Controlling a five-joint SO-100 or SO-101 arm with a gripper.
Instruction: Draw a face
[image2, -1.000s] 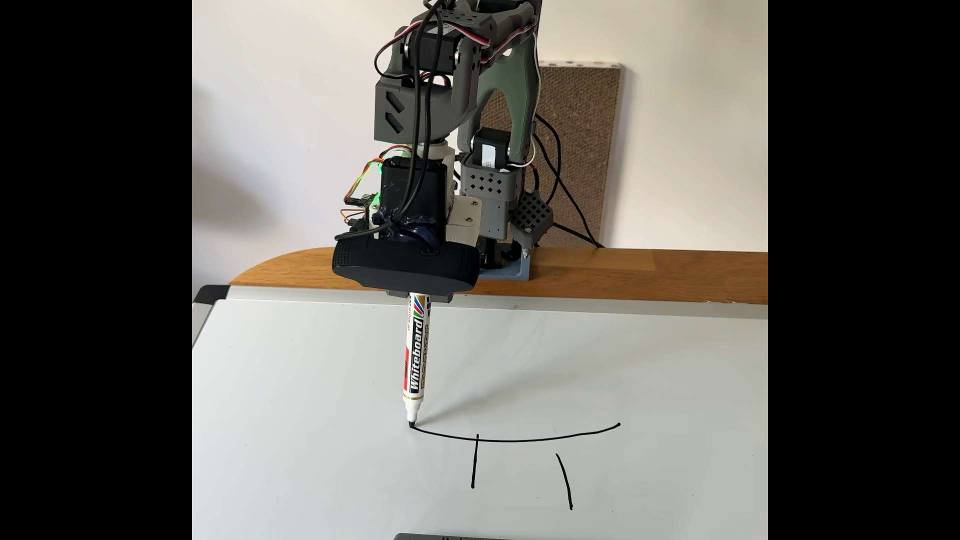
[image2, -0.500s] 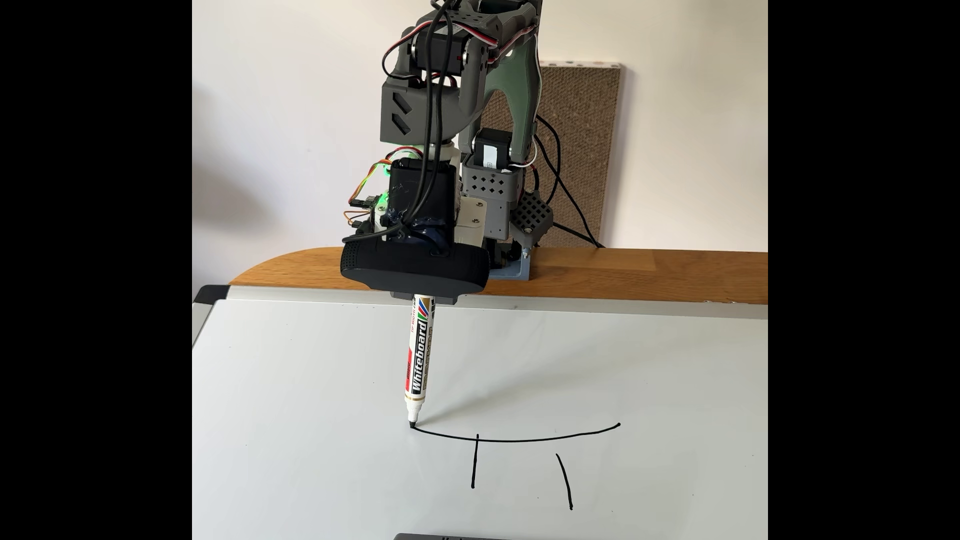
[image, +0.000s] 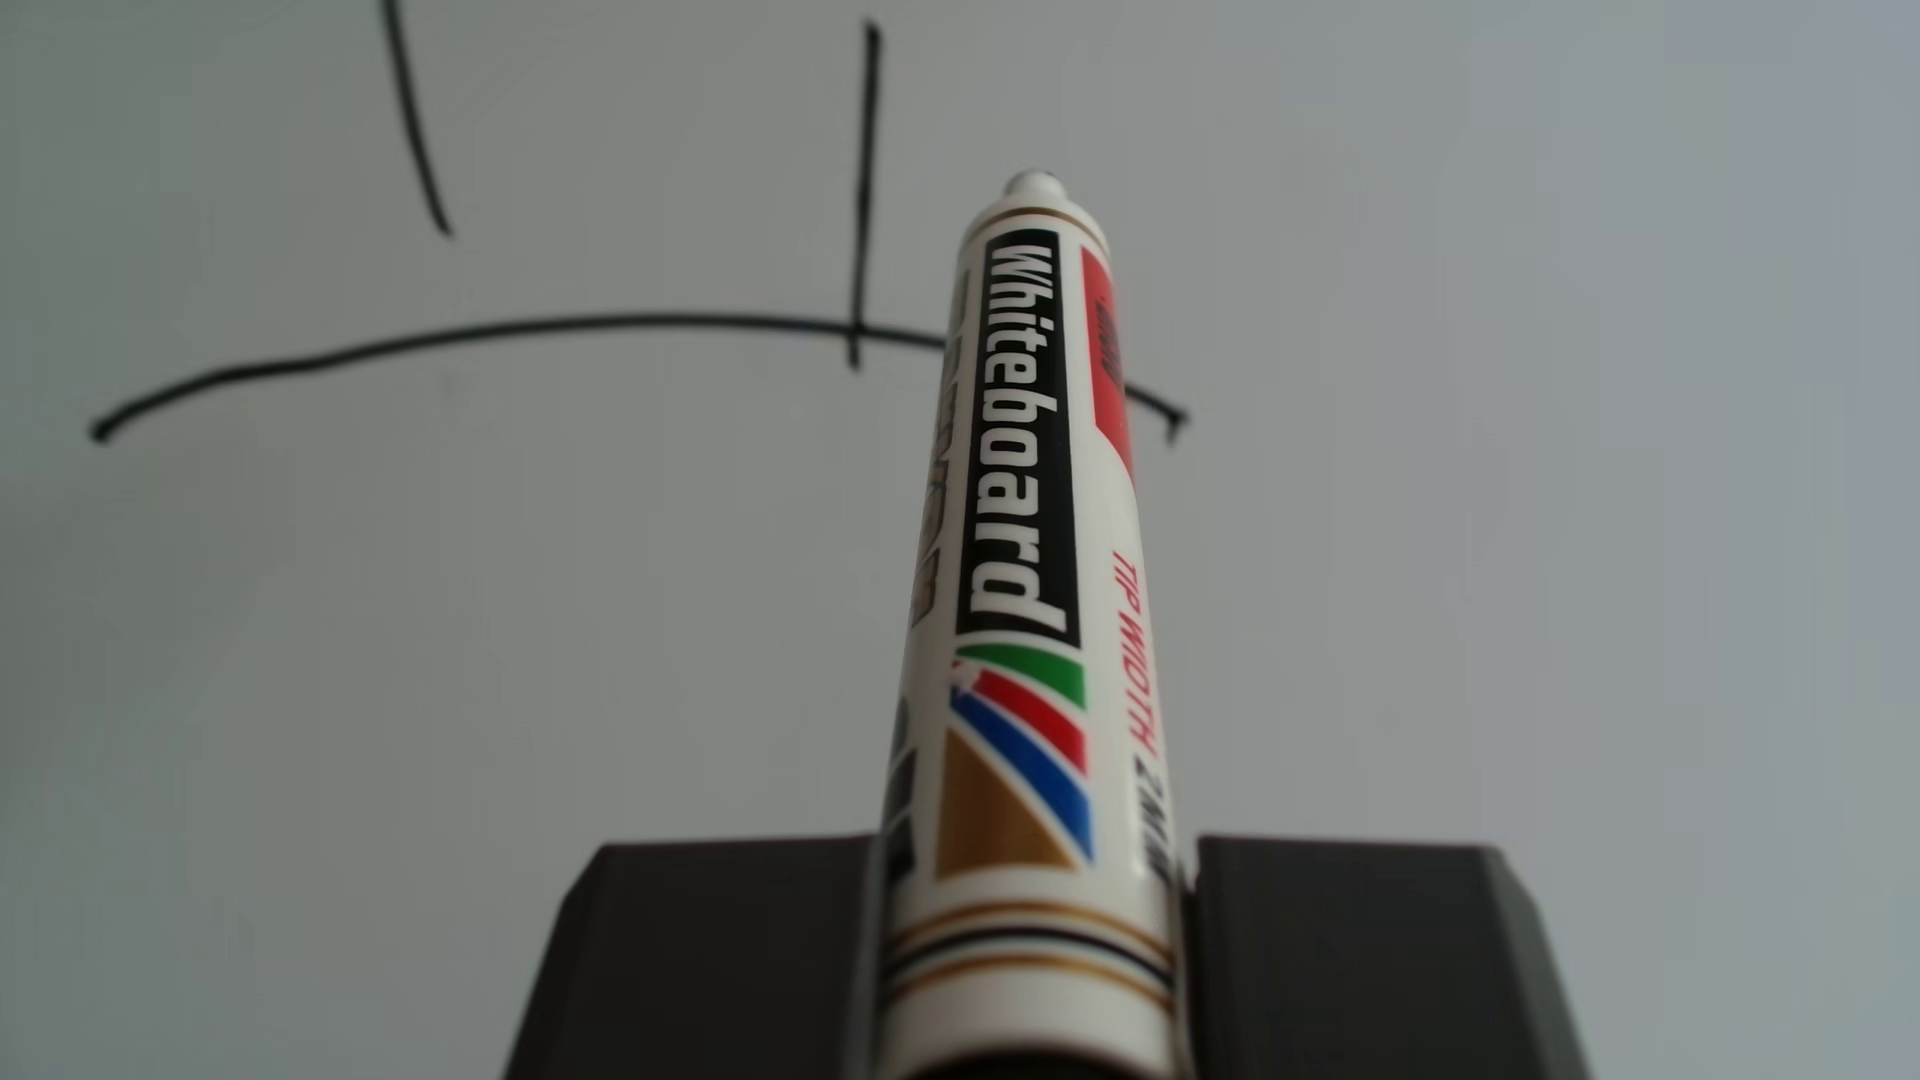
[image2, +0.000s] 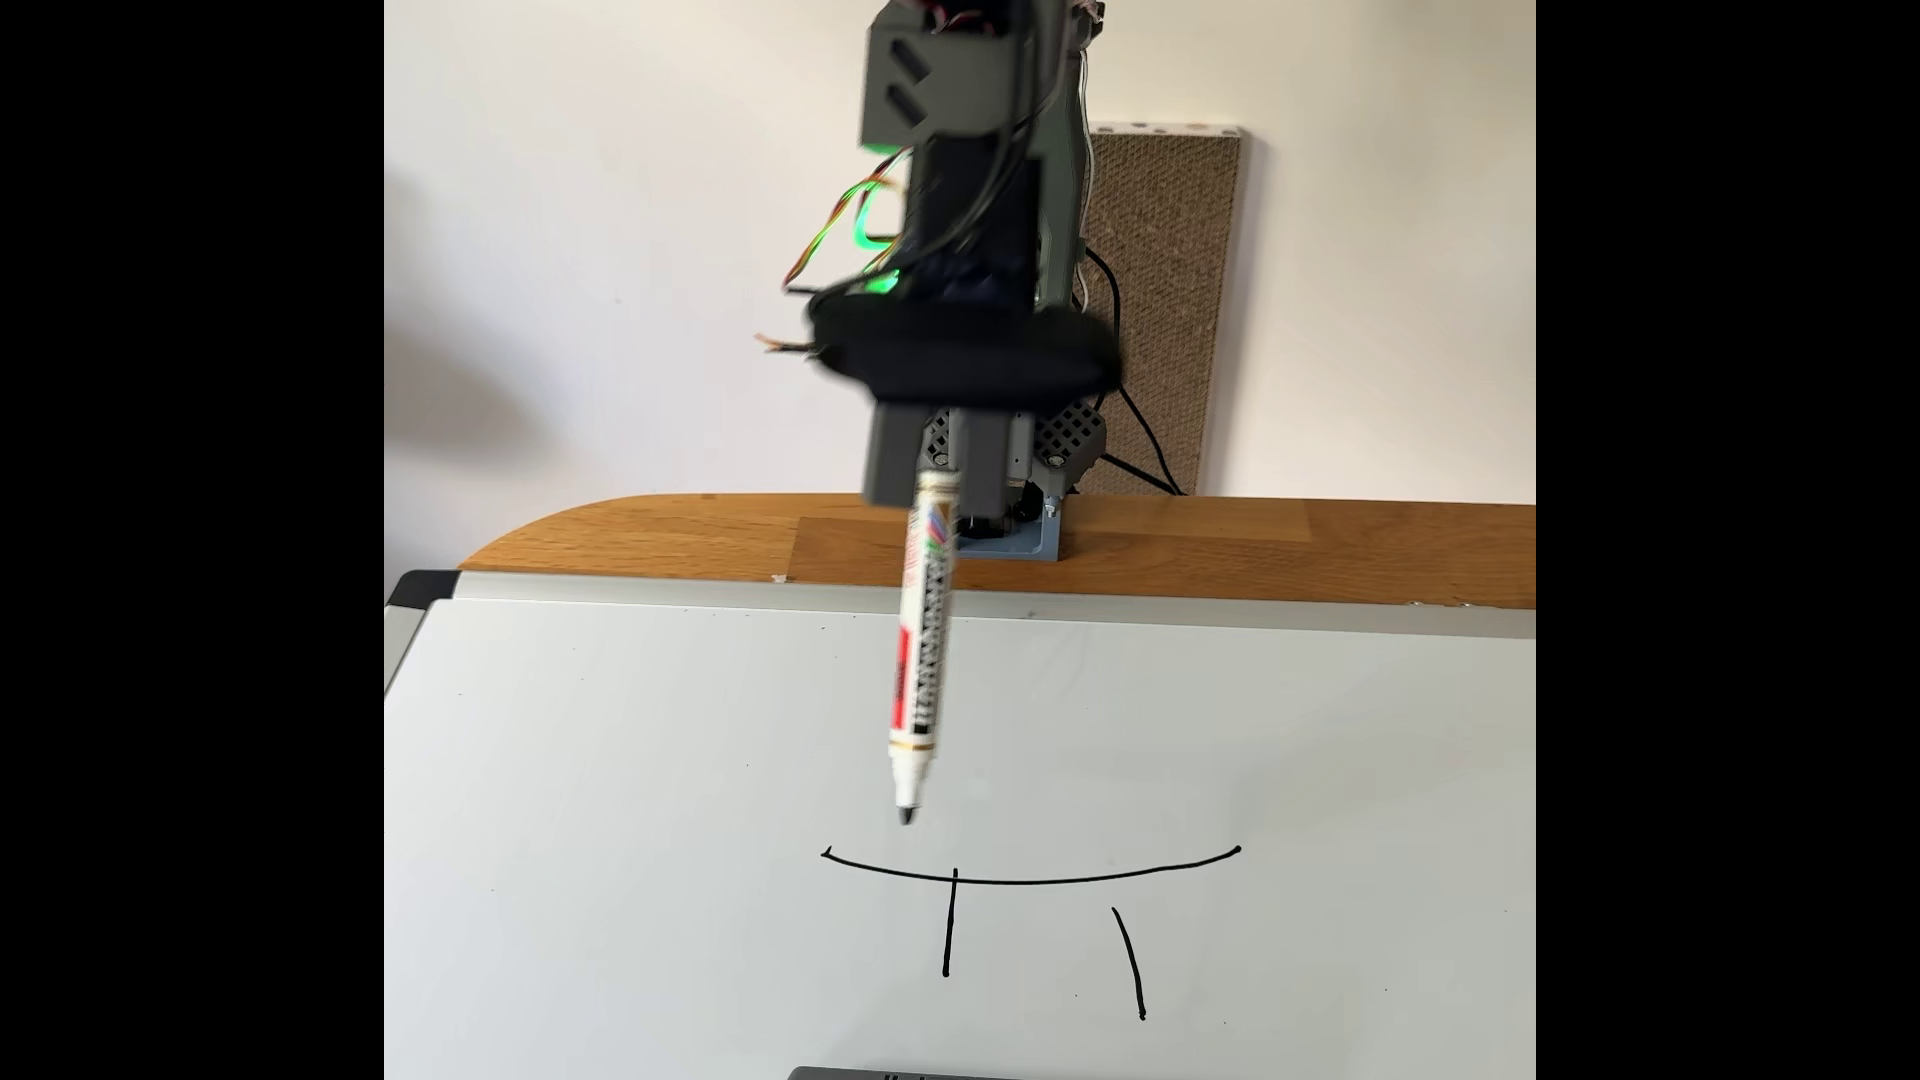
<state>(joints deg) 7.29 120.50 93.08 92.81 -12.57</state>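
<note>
The face is thin black strokes on the whiteboard (image2: 623, 779): a long curved arc (image2: 1039, 881) with two short dashes (image2: 950, 924) (image2: 1132, 964) below it. My gripper (image2: 935, 483) is shut on a white whiteboard marker (image2: 923, 644), which hangs tip down and slightly tilted. Its black tip (image2: 907, 818) is lifted off the board, above the arc's left part. In the other view the gripper (image: 1029, 935) clamps the marker (image: 1023, 519) between two dark fingers (image: 717, 966), with the arc (image: 520, 328) and the dashes (image: 416, 114) (image: 864, 187) beyond.
The whiteboard lies on a wooden table (image2: 1247, 550), where the arm's base (image2: 1023, 535) stands. A brown textured panel (image2: 1164, 312) leans on the wall behind, with black cables (image2: 1138, 426) beside it. A dark grey block (image2: 894, 1073) peeks in at the bottom edge.
The arm has risen and swung right, blurred by motion. The marker tip has come off the arc's left end and now hovers above the board.
</note>
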